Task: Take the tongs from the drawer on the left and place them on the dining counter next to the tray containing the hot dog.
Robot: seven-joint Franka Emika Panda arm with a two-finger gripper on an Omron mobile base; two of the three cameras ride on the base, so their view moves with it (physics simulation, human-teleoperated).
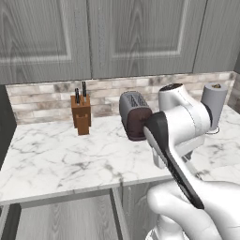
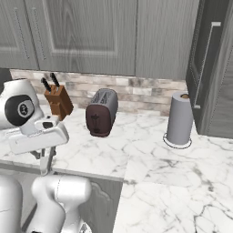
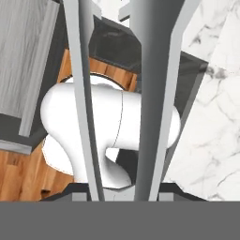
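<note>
Tongs [image 3: 154, 93] rise between the jaws in the hand view, two long grey metal arms running up from the bottom, clenched there by the jaws and hanging over wooden floor and the edge of a marble desk [image 3: 211, 117]. In the base views, a toaster [image 1: 133, 115] stands on the marble desk [image 1: 70, 154] against the brick wall; a knife block [image 1: 81, 114] is to its left and a grey paper roll [image 2: 179, 119] well to its right.
</note>
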